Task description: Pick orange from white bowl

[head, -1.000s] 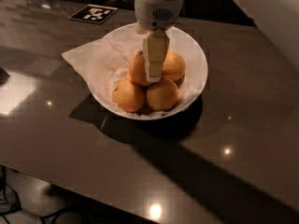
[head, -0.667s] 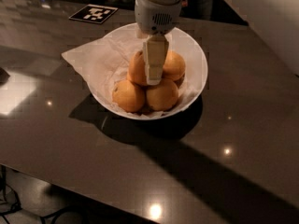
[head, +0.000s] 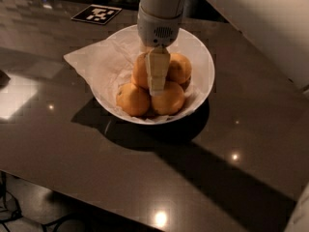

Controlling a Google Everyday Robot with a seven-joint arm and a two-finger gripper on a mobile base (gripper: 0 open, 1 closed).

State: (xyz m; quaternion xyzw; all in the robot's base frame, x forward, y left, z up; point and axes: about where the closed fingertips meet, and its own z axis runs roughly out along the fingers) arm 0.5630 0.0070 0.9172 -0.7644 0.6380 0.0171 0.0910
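The white bowl stands in the middle of the dark table, lined with crinkled white paper that juts past its left rim. Several round fruits are piled in it. The deeper orange sits at the back left of the pile, partly hidden behind my gripper. Paler fruits lie at front left, front right and back right. My gripper hangs straight down from the white arm, its tip in the middle of the pile, beside the orange.
A black-and-white marker tag lies on the table behind the bowl. The white arm link crosses the upper right. The table's front edge runs along the bottom left, with cables on the floor below.
My gripper has come down a little, deeper among the fruits. The bowl and the fruits have not moved.
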